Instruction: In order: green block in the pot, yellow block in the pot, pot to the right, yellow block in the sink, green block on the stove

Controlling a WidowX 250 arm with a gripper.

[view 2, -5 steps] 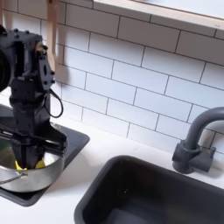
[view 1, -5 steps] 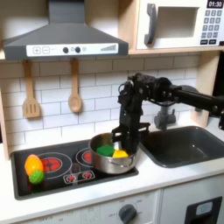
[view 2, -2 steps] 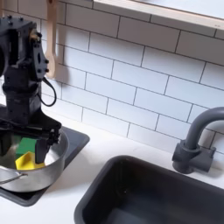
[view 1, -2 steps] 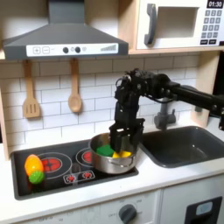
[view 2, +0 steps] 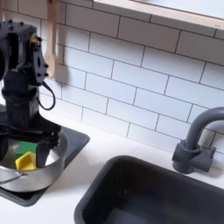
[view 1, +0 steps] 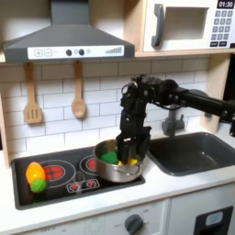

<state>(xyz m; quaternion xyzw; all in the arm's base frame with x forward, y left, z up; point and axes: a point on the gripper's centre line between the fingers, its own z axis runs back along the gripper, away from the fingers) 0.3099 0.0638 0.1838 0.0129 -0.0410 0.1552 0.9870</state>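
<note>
White tile backs the shiny pot [view 2: 26, 175] — yellow block [view 2: 24, 160], green block [view 2: 30, 146] inside — jaws spread wide.

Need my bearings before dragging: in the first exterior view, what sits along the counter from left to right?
Toy fruit → stove → pot with the gripper over it → sink.

The white tabletop [view 1: 174, 188] carries the black stove [view 1: 64, 179] and the sunken grey sink [view 2: 149, 197]. On the stove sit the silver pot [view 1: 117, 167] and a toy fruit [view 1: 36, 176].
</note>
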